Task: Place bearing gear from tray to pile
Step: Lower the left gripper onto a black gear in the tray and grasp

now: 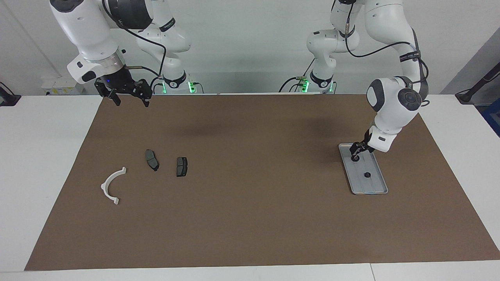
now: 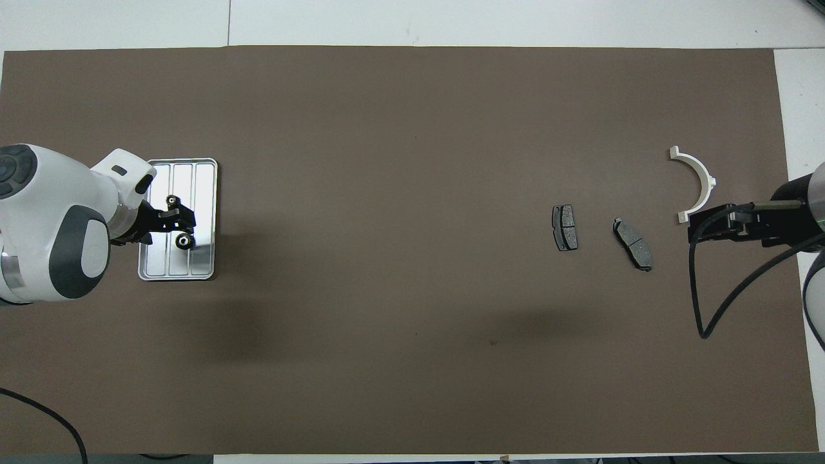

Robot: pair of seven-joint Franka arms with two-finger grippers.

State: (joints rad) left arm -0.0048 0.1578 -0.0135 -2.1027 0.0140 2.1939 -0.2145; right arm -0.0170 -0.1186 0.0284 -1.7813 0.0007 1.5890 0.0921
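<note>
On the brown mat (image 1: pixel 250 203) the left gripper (image 1: pixel 355 152) is coming down over the metal tray (image 1: pixel 371 188) at the bearing gear (image 1: pixel 355 158) nearer the robots, a second gear (image 1: pixel 366 175) lies farther along, while the right gripper (image 1: pixel 129 98) waits raised, open, over the mat's edge.

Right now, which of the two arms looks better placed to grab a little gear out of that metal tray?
The left arm. Its claw is coming down over the tray, right at the bearing gear nearer the robots. The right claw waits at the right arm's end of the table, by the pile's white bracket.
</note>
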